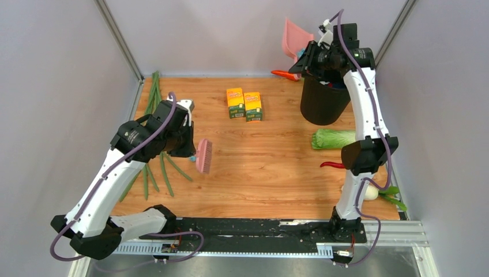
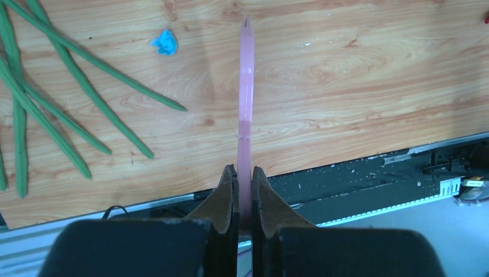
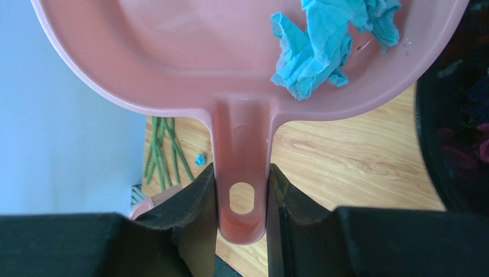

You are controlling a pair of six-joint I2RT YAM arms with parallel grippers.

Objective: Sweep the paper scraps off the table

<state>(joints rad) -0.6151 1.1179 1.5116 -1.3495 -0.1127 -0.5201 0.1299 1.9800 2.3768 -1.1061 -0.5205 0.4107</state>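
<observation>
Just beyond the right hand (image 3: 241, 179), paper scraps (image 3: 323, 52) lie in its dustpan (image 3: 173, 57).

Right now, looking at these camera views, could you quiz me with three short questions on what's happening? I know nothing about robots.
1. True or false: the right end effector is clamped on the handle of the pink plastic dustpan.
2. What lies in that dustpan? A) crumpled light-blue paper scraps B) glass marbles C) metal screws
3. Fill in: the left end effector grips a pink ____, while one blue paper wad lies on the orange-brown wooden table.
Key: 1 true; 2 A; 3 brush.
</observation>
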